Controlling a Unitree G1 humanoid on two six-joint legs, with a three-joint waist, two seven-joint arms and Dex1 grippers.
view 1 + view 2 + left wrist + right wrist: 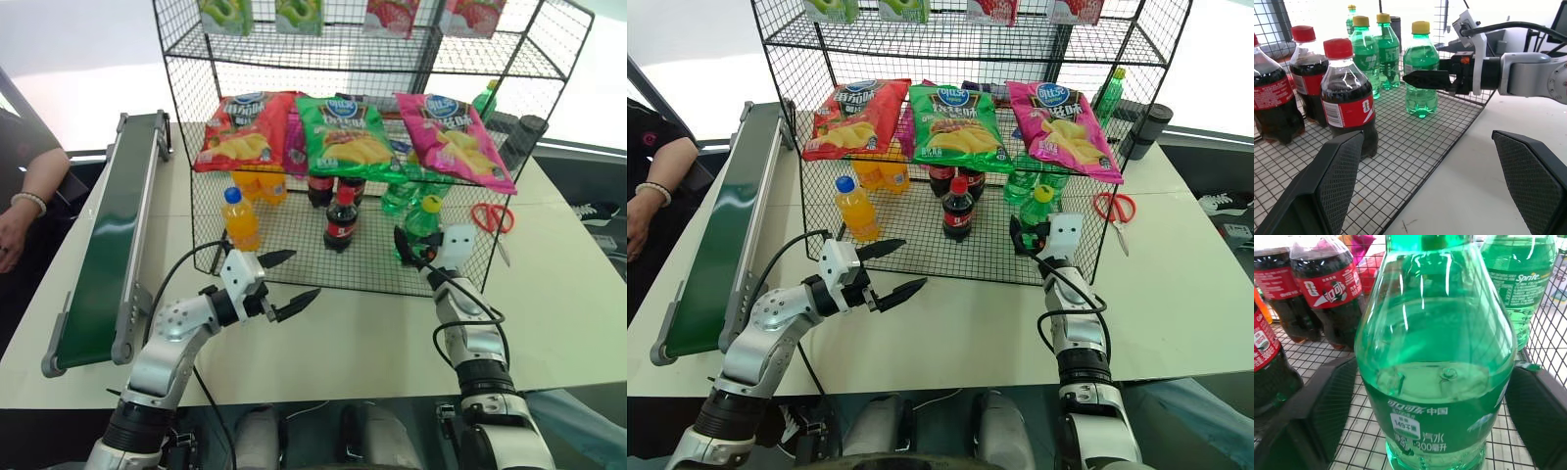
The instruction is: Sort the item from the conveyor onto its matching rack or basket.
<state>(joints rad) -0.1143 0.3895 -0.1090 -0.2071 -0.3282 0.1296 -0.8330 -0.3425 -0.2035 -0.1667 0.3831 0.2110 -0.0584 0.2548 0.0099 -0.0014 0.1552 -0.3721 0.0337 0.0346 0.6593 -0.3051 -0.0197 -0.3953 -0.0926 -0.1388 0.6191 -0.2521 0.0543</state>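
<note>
The item, a green soda bottle point(423, 221) with a yellow cap, stands upright on the bottom shelf of the black wire rack point(372, 266), near its front right corner and in front of other green bottles point(1366, 54). My right gripper point(416, 241) is open, with one finger point(1317, 406) on each side of the bottle's lower body. My left gripper point(302, 276) hangs open and empty over the white table, just outside the rack's front edge. The dark green conveyor point(113, 235) runs along the table's left side with nothing on its belt.
An orange bottle point(240, 220) and cola bottles point(340, 220) share the bottom shelf. Chip bags point(338, 132) lie on the tier above. Red scissors point(493, 217) lie right of the rack. A person's hand point(20, 211) rests left of the conveyor.
</note>
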